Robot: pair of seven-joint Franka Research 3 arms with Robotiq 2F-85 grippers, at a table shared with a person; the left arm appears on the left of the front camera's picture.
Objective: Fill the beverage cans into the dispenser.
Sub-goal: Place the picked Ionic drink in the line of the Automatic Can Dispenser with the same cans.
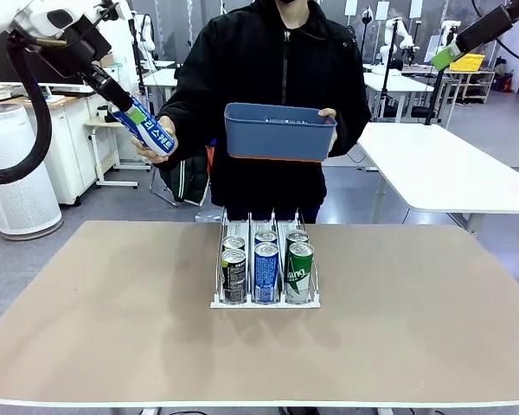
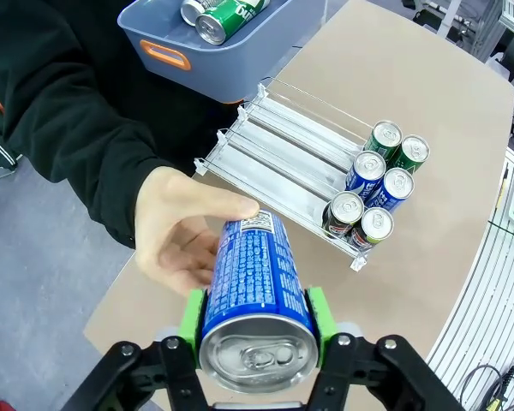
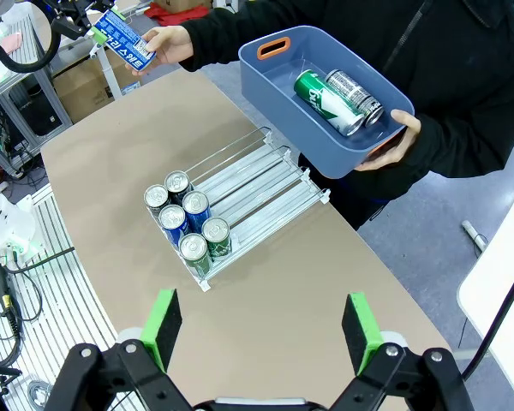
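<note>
My left gripper (image 1: 131, 111) is raised at the far left, shut on a blue-and-white beverage can (image 1: 149, 130) (image 2: 255, 274). The person's hand (image 2: 176, 240) also touches this can from below. On the table stands the dispenser (image 1: 265, 303) (image 2: 274, 150) (image 3: 248, 175), with several cans at its near end: a black one (image 1: 233, 275), a blue one (image 1: 266, 271) and a green one (image 1: 299, 271) in front. My right gripper (image 3: 261, 318) hangs open high above the table, holding nothing, seen at the upper right (image 1: 445, 56).
The person stands at the far edge and holds a blue bin (image 1: 281, 131) (image 3: 278, 94) above the dispenser's far end. In it lie a green can (image 3: 315, 92) and a silver one (image 3: 353, 96). The tan table (image 1: 112, 320) has free room on both sides.
</note>
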